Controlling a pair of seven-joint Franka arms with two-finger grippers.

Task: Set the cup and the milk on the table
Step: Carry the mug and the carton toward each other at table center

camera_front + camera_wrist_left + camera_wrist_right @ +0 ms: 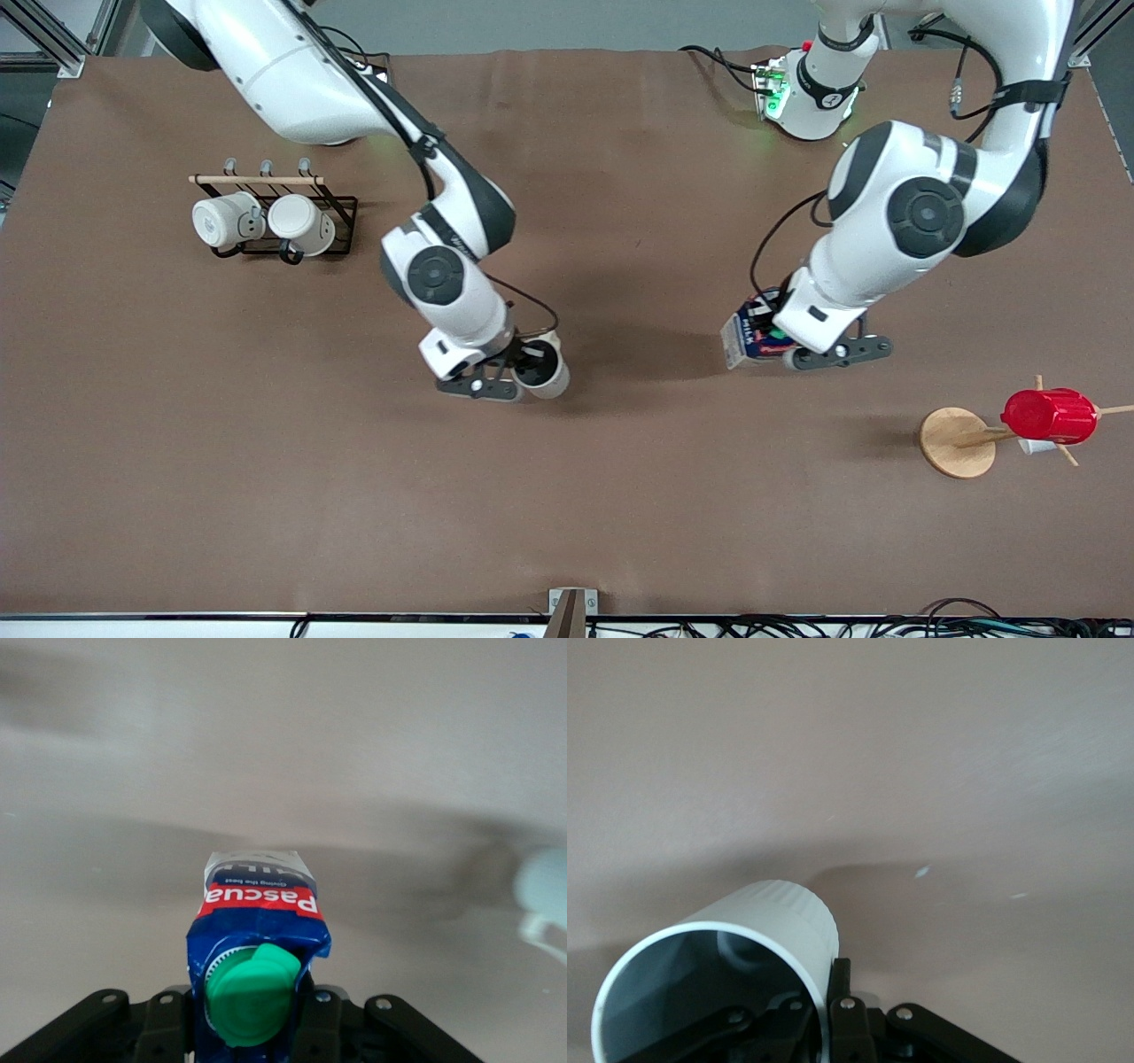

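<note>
My right gripper (524, 370) is shut on the rim wall of the cream-white cup (547, 374), one finger inside and one outside, and holds it just over the middle of the brown table (620, 505). In the right wrist view the cup (757, 930) shows its grey inside above the gripper (829, 1014). My left gripper (784, 344) is shut on the dark-blue milk carton (749, 332), which is tilted over the table toward the left arm's end. In the left wrist view the milk (259, 917) shows its green cap and red band between the fingers of the gripper (252, 1028).
A black rack (341, 221) with two white mugs (226, 221), one with a dark print, stands toward the right arm's end. A wooden stand (957, 441) bearing a red cup (1050, 416) stands toward the left arm's end, nearer the front camera than the milk.
</note>
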